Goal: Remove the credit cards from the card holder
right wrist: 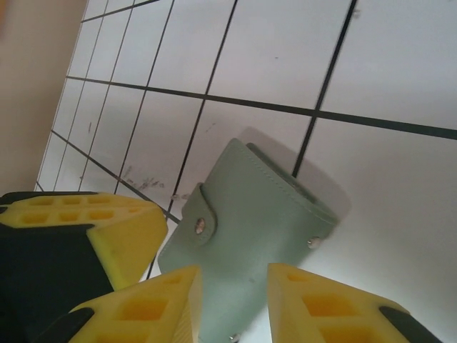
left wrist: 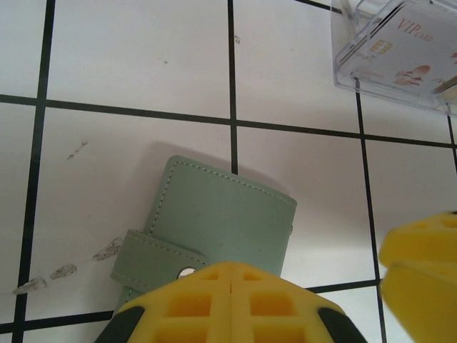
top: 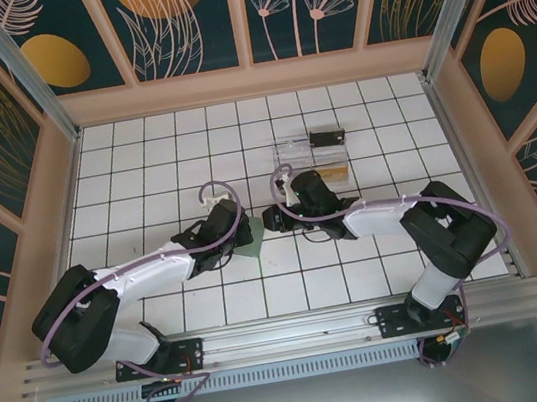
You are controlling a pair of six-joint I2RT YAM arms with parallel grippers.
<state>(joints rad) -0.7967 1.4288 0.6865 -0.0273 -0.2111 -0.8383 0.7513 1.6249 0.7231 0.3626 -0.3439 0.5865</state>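
Two grippers meet near the middle of the tiled table [top: 141, 159], and the card holder [top: 252, 249] lies there between them, just toward 7 o'clock of centre. It is closed, and you can see its strap snapped down across the front face.

Your left gripper [left wrist: 232, 304] comes at it from 9 o'clock. Its yellow fingers are pressed flat together with no gap, and they hang over the holder's near edge. You cannot tell from these views whether they touch the cover or pinch any of it.

Your right gripper [right wrist: 234, 311] arrives from 3 o'clock. Its fingers [right wrist: 335, 307] stand partly apart, a narrow gap between them, over the lower edge of the holder. The holder is wider than that gap and nothing is clamped.

At 1 o'clock from the holder, well apart from it, sits a clear plastic tray [top: 291, 147] with a printed card [left wrist: 400, 53] lying inside. A small black box [top: 327, 137] rests at the tray's far end.
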